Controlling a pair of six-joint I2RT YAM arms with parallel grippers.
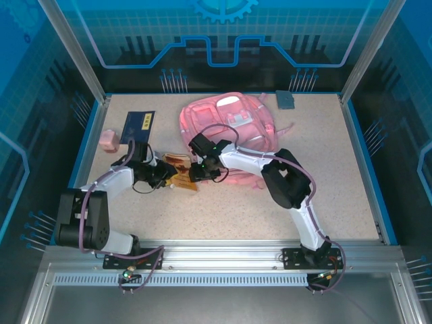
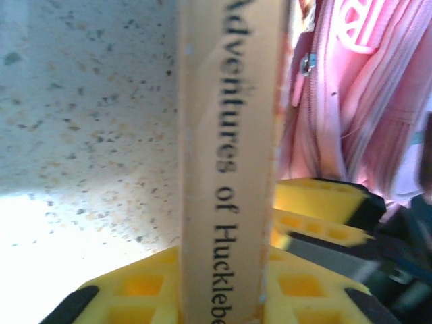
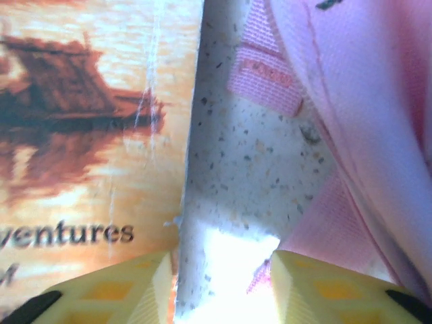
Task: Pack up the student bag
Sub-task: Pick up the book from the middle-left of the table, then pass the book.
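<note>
Looks barely started to me: the orange Huckleberry book (image 2: pixel 226 169), pinched tight in the left gripper (image 2: pixel 223 290), is outside the student bag (image 1: pixel 226 125) lying mid-table just beyond, the right gripper (image 3: pixel 223 277) gapes empty beside it, and a dark blue book (image 1: pixel 138 125) and pink block (image 1: pixel 108 140) lie unpacked.

On the table (image 1: pixel 324 175), the student bag (image 1: pixel 226 121) lies at the far middle. A small flat item (image 1: pixel 286 100) sits behind it to the right by the far edge, a flat folder (image 1: pixel 138 126) lies to its left, and a small block (image 1: pixel 108 140) is just left of the folder. The paperback (image 1: pixel 181 164) is just in front of the bag's left corner, its spine between the fingers of my left gripper (image 1: pixel 165 175), which is on its left side. My right gripper (image 3: pixel 221 263) is at the paperback's right edge, over the bare strip of table between paperback and bag.
</note>
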